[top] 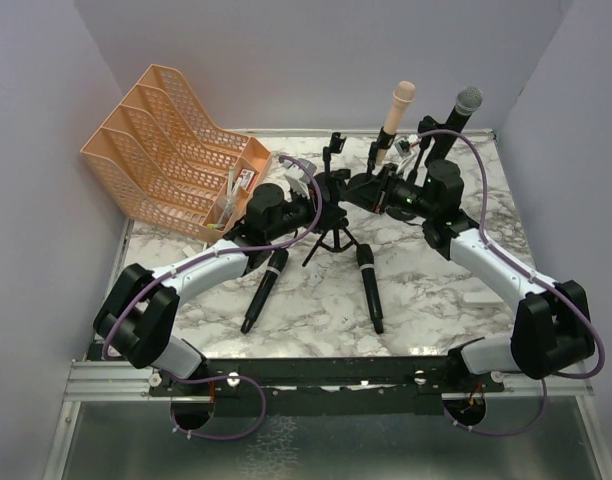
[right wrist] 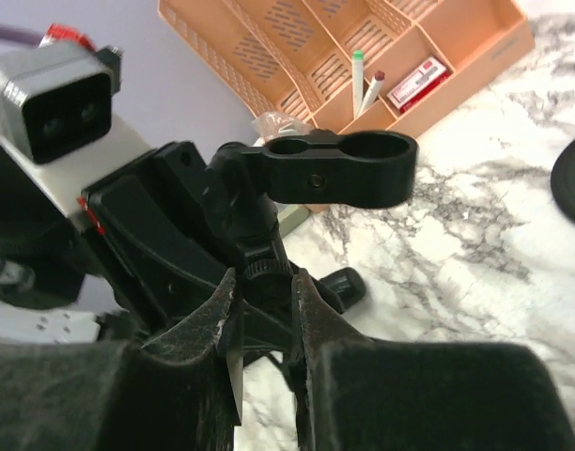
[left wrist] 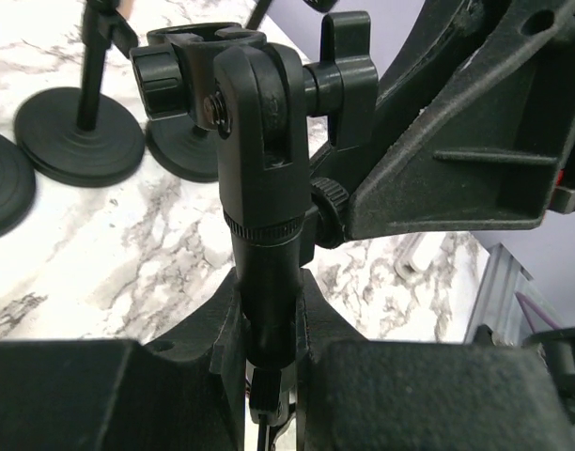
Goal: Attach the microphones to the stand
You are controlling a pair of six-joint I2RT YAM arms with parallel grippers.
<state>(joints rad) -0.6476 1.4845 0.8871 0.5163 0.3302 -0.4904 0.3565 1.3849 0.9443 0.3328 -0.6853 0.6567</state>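
left microphone (top: 264,290) | stand (top: 333,238) behind, between | right microphone (top: 370,288) | organizer (top: 176,140) rear-left

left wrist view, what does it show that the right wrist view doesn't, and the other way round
Only the left wrist: more than one round stand base. Only the right wrist: the orange file rack holding pens, and the left arm's camera. Both: marble table, the mic stand's clip, and each view's own gripper on the stem: left gripper, right gripper.

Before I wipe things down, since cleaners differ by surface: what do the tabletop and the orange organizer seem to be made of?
The tabletop looks like polished marble or marble-print laminate: grey veins, glossy sheen. The orange organizer looks like moulded matte plastic: uniform colour, thin slotted walls.
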